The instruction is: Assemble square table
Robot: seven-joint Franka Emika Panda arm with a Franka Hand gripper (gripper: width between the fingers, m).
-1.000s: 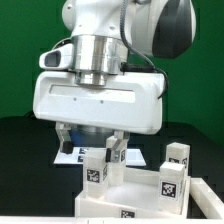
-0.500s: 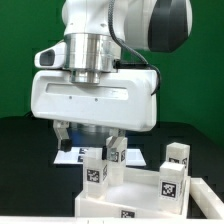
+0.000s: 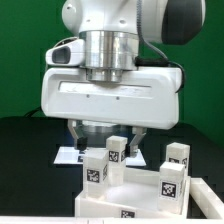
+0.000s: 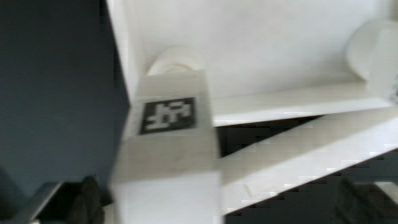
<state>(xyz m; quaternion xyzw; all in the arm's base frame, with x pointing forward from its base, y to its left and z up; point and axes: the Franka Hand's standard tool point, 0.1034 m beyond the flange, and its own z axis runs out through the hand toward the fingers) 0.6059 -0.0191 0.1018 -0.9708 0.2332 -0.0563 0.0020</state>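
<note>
The white square tabletop lies at the front, rim up. Several white tagged legs stand on it: one at the front, one behind it, two on the exterior view's right. My gripper hangs open just above the front leg, one finger on each side. In the wrist view that leg runs up from between my fingers to the tabletop. It lies close to one finger and far from the other. My gripper holds nothing.
The marker board lies on the black table behind the tabletop, on the exterior view's left. A green wall stands behind. The arm's broad white body fills the upper middle of the exterior view.
My arm has shifted toward the exterior view's right, so the fingers now straddle the front leg. The legs and tabletop have not moved.
</note>
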